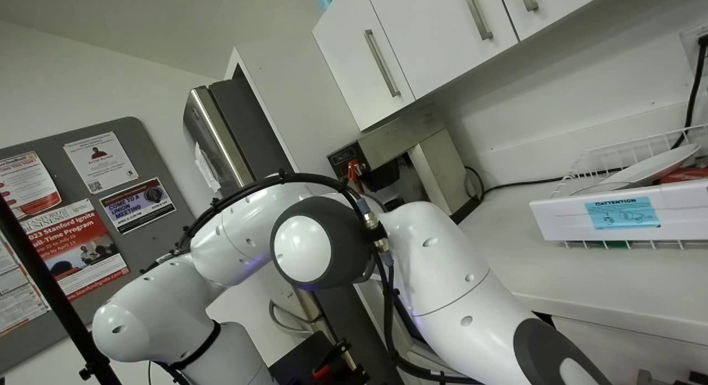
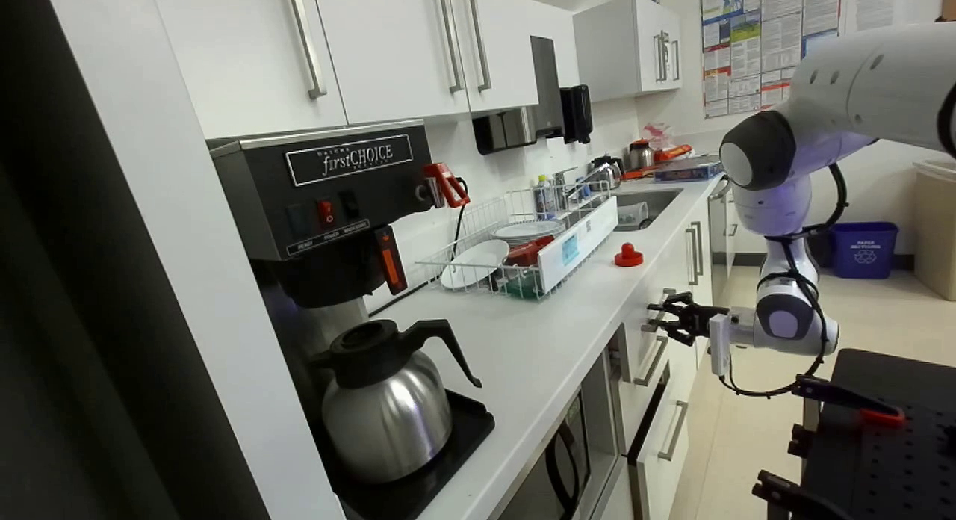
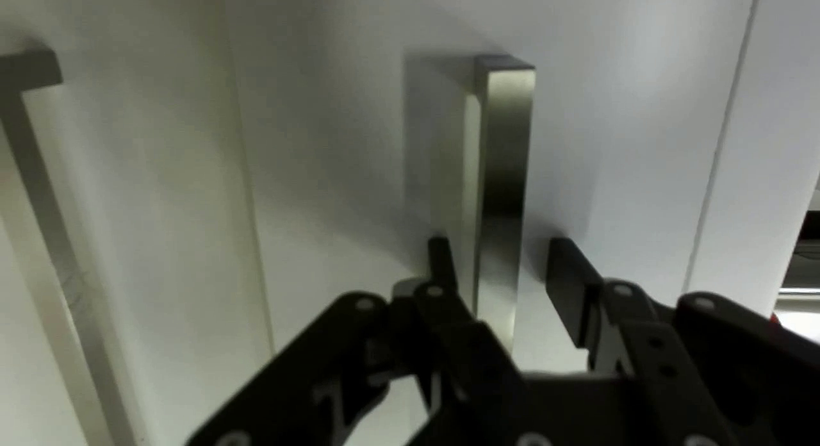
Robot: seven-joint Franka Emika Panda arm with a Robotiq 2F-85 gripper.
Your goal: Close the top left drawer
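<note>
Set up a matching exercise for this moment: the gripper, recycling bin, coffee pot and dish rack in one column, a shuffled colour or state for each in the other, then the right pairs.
Things:
1. gripper
2. recycling bin
3. coffee pot
4. dish rack

Colour or state:
A. holding plates
B. blue
C. open, lined up with a bar handle
D. silver and black

Right pairs: 1-C; 2-B; 3-D; 4-A

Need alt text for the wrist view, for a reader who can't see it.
An open black claw straddles a metal handle on a white panel; another handle runs down the picture's left edge.
</note>
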